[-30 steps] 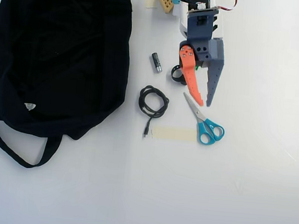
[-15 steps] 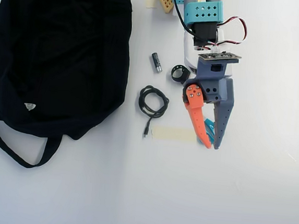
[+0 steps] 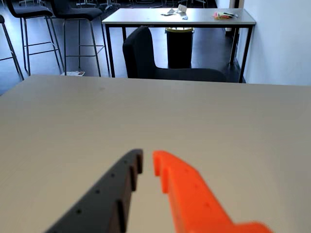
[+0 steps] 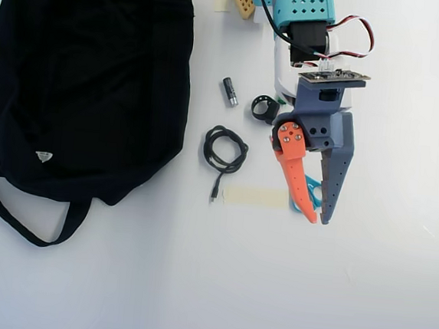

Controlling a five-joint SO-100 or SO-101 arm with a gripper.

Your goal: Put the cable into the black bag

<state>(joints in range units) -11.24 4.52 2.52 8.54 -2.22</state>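
Note:
The cable point(image 4: 224, 149) is a thin black cord in a small loose coil on the white table, its plug end trailing down, in the overhead view. The black bag point(image 4: 81, 75) lies to its left, large and soft, with a strap looping below and a tiny white label. My gripper point(image 4: 318, 219), one orange and one grey finger, hovers to the right of the cable, apart from it, with its jaws nearly together and empty. In the wrist view the gripper point(image 3: 147, 162) points over bare table; cable and bag are out of that view.
A small black ring clip point(image 4: 265, 108) and a small dark cylinder point(image 4: 230, 91) lie above the cable. A tape strip point(image 4: 255, 196) lies below the cable. A teal object point(image 4: 313, 197) shows under the fingers. In the wrist view a dark chair point(image 3: 146, 58) and another table point(image 3: 180, 18) stand beyond the edge.

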